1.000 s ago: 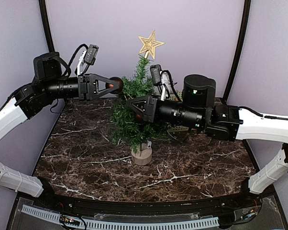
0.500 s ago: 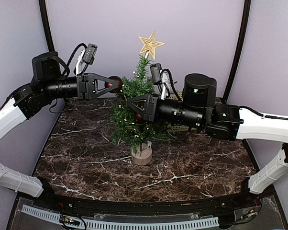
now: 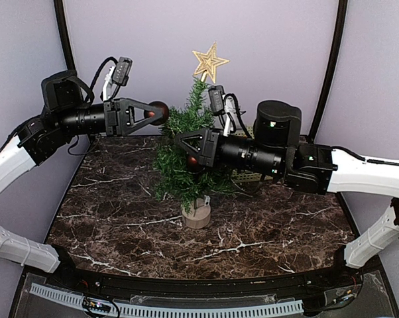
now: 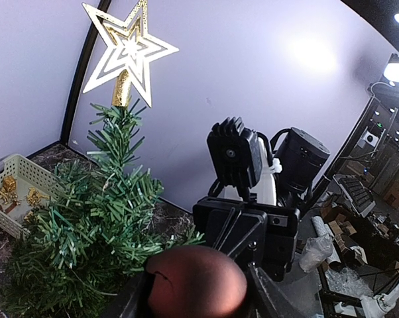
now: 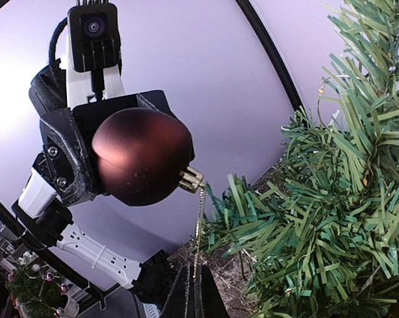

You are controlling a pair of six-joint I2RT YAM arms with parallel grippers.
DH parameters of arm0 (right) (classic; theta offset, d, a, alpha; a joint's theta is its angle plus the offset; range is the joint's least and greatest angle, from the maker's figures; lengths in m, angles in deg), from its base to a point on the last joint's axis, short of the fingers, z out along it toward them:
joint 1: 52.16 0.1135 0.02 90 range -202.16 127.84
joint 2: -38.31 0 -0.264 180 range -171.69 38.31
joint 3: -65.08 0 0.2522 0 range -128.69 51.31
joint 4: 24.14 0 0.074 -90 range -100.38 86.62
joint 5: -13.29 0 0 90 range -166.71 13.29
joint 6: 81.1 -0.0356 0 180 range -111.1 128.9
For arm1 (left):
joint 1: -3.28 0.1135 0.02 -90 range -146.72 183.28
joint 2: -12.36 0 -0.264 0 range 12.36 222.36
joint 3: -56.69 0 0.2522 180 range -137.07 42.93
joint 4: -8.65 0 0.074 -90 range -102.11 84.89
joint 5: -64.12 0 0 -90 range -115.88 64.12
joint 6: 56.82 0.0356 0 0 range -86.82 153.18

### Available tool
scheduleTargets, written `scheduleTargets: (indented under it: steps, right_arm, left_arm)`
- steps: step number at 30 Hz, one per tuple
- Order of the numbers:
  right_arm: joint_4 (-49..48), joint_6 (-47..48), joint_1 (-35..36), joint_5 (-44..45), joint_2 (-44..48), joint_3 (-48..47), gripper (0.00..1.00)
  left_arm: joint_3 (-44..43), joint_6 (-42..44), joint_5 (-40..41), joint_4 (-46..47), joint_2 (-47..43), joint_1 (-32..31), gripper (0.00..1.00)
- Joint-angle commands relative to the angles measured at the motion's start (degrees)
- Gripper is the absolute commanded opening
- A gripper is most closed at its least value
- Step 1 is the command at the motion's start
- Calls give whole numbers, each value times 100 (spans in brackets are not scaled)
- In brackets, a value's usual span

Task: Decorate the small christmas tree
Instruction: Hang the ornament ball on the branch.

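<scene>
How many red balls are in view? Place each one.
2. One red ball in the left gripper, beside the small christmas tree; a second ball among its branches under the right gripper. Others may be hidden.

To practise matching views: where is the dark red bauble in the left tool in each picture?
Top external: dark red bauble upper left, left of the small christmas tree.
Left wrist: bauble bottom centre, tree at left.
Right wrist: bauble left of centre, its gold string reaching the right tool, tree at right.
Shared landmark: the tree.
</scene>
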Motion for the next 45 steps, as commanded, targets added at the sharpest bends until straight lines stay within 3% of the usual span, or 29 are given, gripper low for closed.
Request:
scheduleTargets:
  steps: [1,16,30,45]
  right_arm:
    - [-148,73,-26,37,-34,-164,0]
    - [153,89,-19,158,-208,-396,0]
    - [296,444,208,154,-375,-735,0]
    - [393,272,241,451,-201,-497,0]
  left_arm:
    - [-11,2,-5,197,-121,33,49]
    - [-8,61,182,0,14,29,52]
    - [225,37,311,-33,-468,29,52]
    - [427,-160,101,241,-303,31,52]
